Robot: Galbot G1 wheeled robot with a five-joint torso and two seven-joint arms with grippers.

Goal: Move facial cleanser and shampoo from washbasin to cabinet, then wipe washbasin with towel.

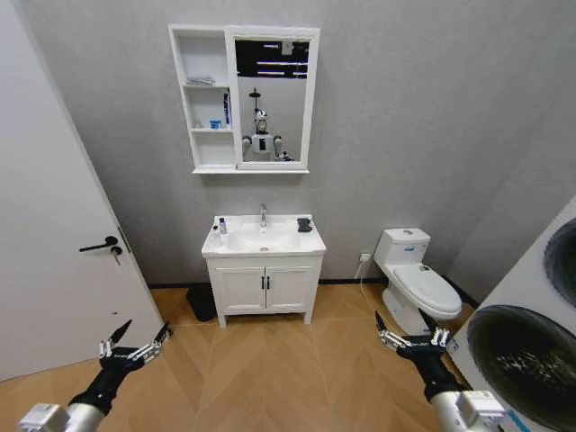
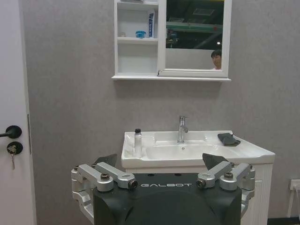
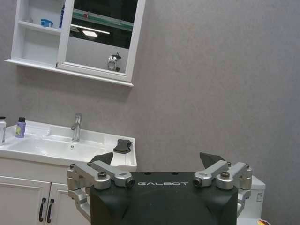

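The white washbasin (image 1: 297,244) with its chrome tap (image 1: 263,215) stands against the far wall. Two small bottles (image 1: 220,226) stand on its left rim; I cannot tell cleanser from shampoo. One is clear with a black cap (image 2: 137,143), the other purple (image 3: 20,127). The black towel (image 1: 305,225) lies rumpled on the right rim, also seen as towel (image 2: 228,138) and towel (image 3: 123,146). The cabinet (image 1: 205,63) with shelves and mirror hangs above. My left gripper (image 1: 135,340) and right gripper (image 1: 409,331) hover well above the floor, far from the basin, both open and holding nothing.
A white two-door vanity (image 1: 264,288) carries the basin, with a dark object (image 1: 202,301) on the floor at its left. A toilet (image 1: 416,281) stands right, a washing machine (image 1: 531,346) at the near right, a door (image 1: 45,234) at the left. Wooden floor lies between.
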